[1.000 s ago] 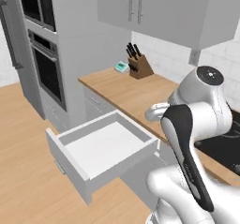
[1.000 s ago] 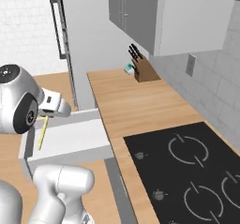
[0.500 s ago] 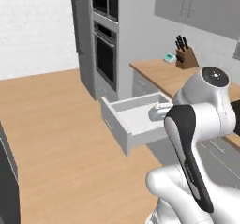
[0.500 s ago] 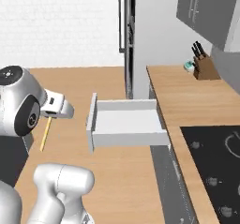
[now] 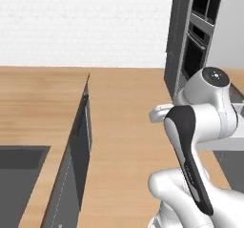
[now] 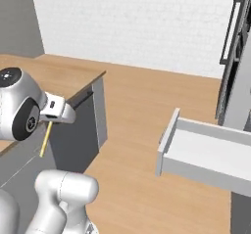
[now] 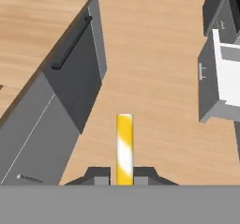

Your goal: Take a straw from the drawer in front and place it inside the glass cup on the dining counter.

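Observation:
My gripper point(image 6: 51, 122) is shut on the straw point(image 6: 45, 139), a thin pale yellow stick that hangs down from the fingers beside the dining counter's end. In the hand view the straw point(image 7: 124, 147) stands straight up out of the shut gripper point(image 7: 124, 174) over the wooden floor. The dining counter point(image 5: 38, 103) is a light-brown top at the left, and its corner point(image 6: 59, 76) lies just behind the hand. The drawer point(image 6: 196, 152) stands pulled out at the right, white inside, also at the right edge of the hand view point(image 7: 228, 78). The glass cup is out of view.
A dark inset sink point(image 5: 16, 174) sits in the counter at the lower left. Grey cabinet fronts with a bar handle point(image 7: 70, 42) run under the counter. A tall oven cabinet point(image 5: 193, 46) stands at the right. Bare wooden floor point(image 6: 137, 120) lies between counter and drawer.
The whole picture has swung from the wall-side worktop round to the dining counter, so the base has turned. The straw stays in the shut gripper.

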Controlling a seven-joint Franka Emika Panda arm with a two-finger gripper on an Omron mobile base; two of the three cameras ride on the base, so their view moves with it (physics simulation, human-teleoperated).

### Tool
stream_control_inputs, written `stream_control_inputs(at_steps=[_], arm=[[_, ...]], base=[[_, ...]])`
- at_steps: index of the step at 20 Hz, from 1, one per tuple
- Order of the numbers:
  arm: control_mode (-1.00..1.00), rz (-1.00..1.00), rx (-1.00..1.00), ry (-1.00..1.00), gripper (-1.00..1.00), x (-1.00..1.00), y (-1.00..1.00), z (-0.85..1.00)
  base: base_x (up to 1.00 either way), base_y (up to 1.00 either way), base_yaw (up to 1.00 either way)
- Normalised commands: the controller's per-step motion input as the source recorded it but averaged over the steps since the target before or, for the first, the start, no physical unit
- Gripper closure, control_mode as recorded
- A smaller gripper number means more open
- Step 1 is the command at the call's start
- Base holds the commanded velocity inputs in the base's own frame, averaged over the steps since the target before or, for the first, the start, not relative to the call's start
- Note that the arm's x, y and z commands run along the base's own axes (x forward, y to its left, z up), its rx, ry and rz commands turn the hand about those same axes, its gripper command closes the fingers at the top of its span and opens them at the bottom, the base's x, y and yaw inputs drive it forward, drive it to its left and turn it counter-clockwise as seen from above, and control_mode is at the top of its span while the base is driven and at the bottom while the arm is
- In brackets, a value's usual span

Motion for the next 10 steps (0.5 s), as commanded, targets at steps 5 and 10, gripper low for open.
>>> stream_control_inputs(at_steps=[5, 10], arm=[[1.0, 0.0, 0.0, 0.0, 1.0, 0.0, 0.0, 0.0], [1.0, 0.0, 0.0, 0.0, 1.0, 0.0, 0.0, 0.0]], base=[[0.91, 0.0, 0.01], [1.0, 0.27, -0.23]])
